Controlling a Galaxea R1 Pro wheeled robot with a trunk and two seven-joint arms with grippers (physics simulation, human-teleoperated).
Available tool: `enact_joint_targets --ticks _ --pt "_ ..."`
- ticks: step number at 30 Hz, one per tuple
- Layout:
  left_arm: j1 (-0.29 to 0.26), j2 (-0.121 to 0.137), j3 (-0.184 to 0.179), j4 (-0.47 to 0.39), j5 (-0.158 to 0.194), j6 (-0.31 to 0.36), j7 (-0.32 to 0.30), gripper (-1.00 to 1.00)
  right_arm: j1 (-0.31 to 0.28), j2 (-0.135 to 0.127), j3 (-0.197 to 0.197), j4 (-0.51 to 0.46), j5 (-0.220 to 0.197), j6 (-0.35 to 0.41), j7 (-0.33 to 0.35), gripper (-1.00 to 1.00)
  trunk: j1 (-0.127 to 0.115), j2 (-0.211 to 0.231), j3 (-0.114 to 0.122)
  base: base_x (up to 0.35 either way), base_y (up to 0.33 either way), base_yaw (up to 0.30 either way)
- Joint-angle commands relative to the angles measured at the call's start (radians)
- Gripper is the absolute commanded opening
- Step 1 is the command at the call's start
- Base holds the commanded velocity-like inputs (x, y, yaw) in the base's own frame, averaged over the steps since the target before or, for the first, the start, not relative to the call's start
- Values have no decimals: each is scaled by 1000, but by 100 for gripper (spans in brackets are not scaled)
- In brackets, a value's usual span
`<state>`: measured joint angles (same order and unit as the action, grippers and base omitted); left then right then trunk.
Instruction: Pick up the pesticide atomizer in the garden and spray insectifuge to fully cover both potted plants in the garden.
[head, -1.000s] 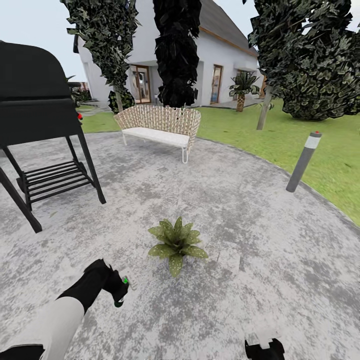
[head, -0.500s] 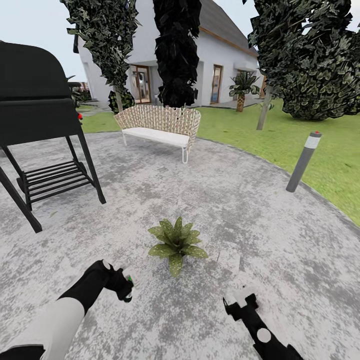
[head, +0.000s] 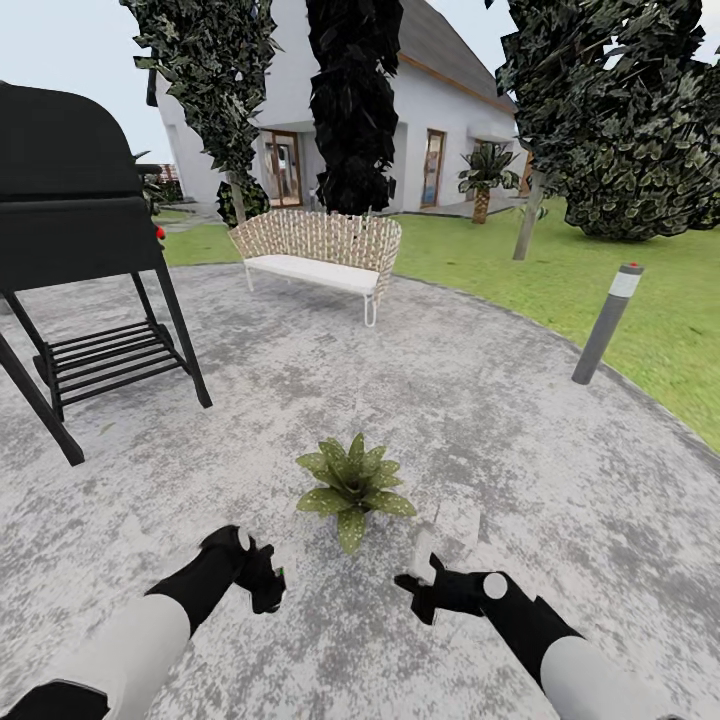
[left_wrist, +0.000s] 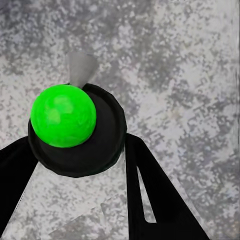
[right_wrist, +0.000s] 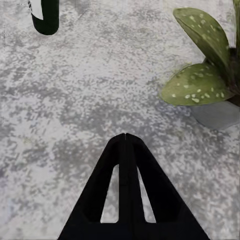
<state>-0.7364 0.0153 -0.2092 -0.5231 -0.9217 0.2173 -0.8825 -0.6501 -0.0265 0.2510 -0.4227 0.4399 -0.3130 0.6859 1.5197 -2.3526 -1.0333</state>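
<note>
My left gripper (head: 268, 590) hovers low over the stone patio (head: 480, 420), near and left of the potted plant (head: 352, 487). In the left wrist view its fingers (left_wrist: 155, 195) clamp a round black object with a bright green ball on it, the pesticide atomizer (left_wrist: 75, 130), with a grey nozzle poking out over the patio stone. My right gripper (head: 418, 583) sits near and right of the plant, pointing left toward it. In the right wrist view its fingers (right_wrist: 125, 190) meet at the tips, closed on nothing, and speckled leaves of the plant (right_wrist: 205, 65) lie just beyond. The plant stands on the patio between both grippers, slightly farther off. Far left is a black grill (head: 70, 230), far centre a wicker bench (head: 318, 250), right a grey bollard lamp (head: 606, 322) at the lawn edge.
</note>
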Motion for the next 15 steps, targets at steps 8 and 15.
enact_joint_targets --ticks 8,15 --pt "2 -60 -94 0 4 7 -7 -100 0 53 1 -42 10 -5 14 -100 0 0 -1 0 0 0" --pt "5 -90 -96 -1 0 7 -2 -100 0 76 1 -41 10 -5 14 -100 0 0 -1 0 0 0"
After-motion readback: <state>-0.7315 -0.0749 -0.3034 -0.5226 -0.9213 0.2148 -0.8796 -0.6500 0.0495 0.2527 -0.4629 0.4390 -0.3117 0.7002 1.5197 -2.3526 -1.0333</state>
